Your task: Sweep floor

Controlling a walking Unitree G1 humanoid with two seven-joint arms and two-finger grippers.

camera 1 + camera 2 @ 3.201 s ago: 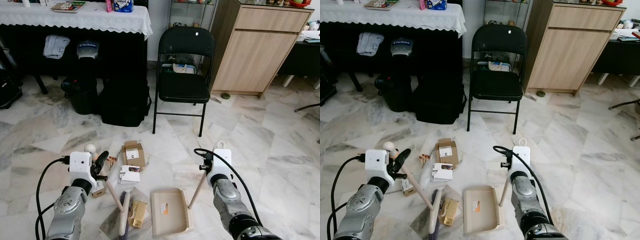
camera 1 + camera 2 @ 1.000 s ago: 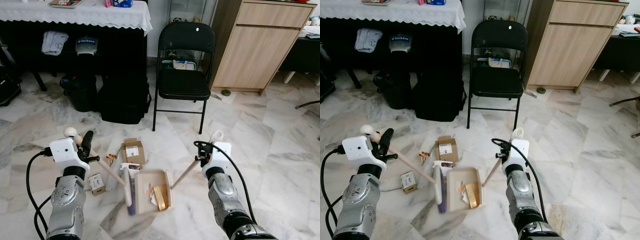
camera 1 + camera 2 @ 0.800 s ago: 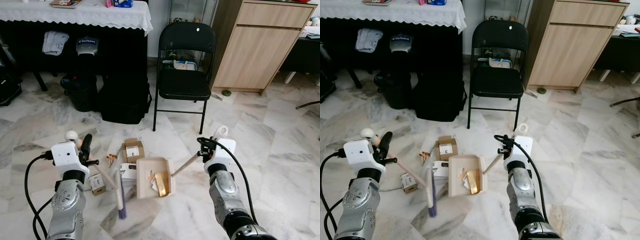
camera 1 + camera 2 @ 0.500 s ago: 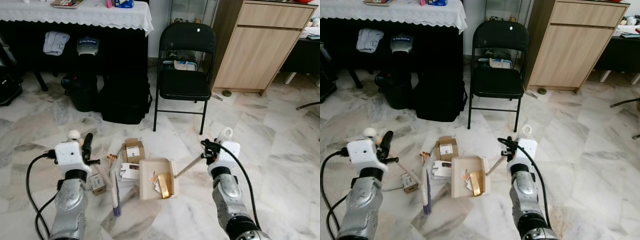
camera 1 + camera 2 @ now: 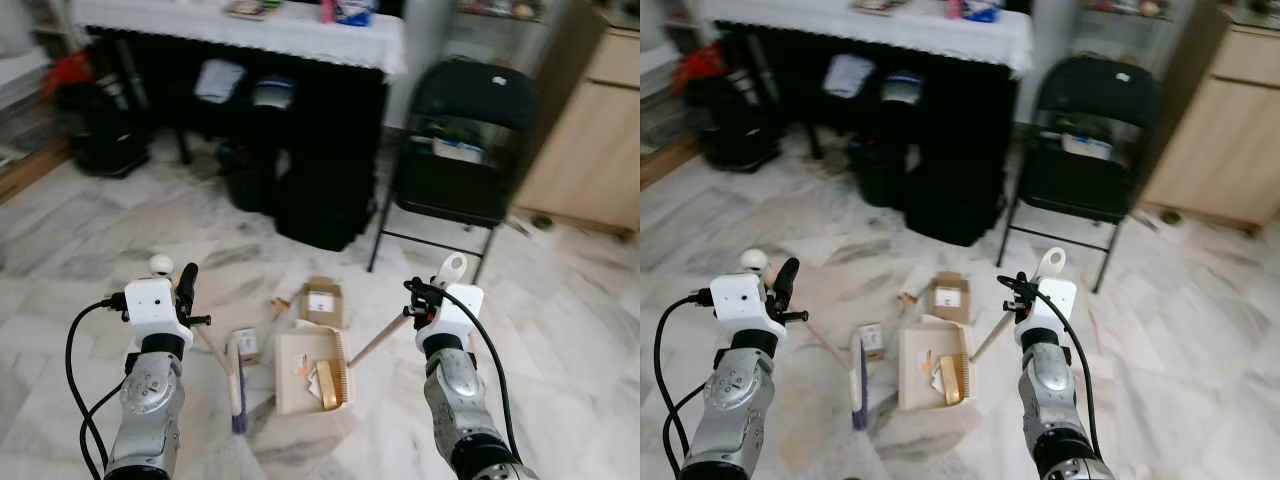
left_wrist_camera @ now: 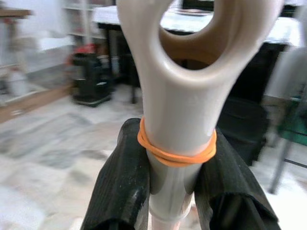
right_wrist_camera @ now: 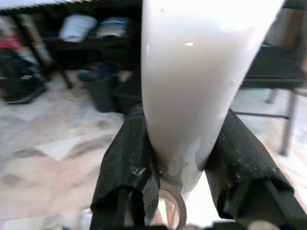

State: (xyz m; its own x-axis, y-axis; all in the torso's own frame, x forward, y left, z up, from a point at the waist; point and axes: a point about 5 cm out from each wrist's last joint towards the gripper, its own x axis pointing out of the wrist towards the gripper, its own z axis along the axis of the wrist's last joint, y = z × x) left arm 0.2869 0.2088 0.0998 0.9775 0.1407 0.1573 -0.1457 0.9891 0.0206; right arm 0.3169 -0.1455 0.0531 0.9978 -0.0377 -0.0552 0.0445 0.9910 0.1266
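Observation:
My left gripper (image 5: pixel 184 291) is shut on the pale wooden broom handle (image 6: pixel 175 86), which carries an orange rubber band. The broom's head (image 5: pixel 238 398) hangs low over the marble floor beside the dustpan. My right gripper (image 5: pixel 419 301) is shut on the white handle (image 7: pixel 201 72) of the beige dustpan (image 5: pixel 302 352). The pan sits between my arms, low over the floor, and holds a gold box (image 5: pixel 326 385) and scraps. A brown cardboard box (image 5: pixel 320 299), a small carton (image 5: pixel 243 345) and wood bits (image 5: pixel 278 303) lie on the floor just beyond it.
A black folding chair (image 5: pixel 465 150) stands ahead to the right, next to a wooden cabinet (image 5: pixel 595 140). A table with a white cloth (image 5: pixel 290 25) has black bags (image 5: pixel 320 205) and a bin (image 5: pixel 248 175) beneath it. Open marble floor lies left and right.
The whole picture has shifted right, so the camera has turned left. Earlier the dustpan came up off the floor with the gold box in it; both grips are unchanged.

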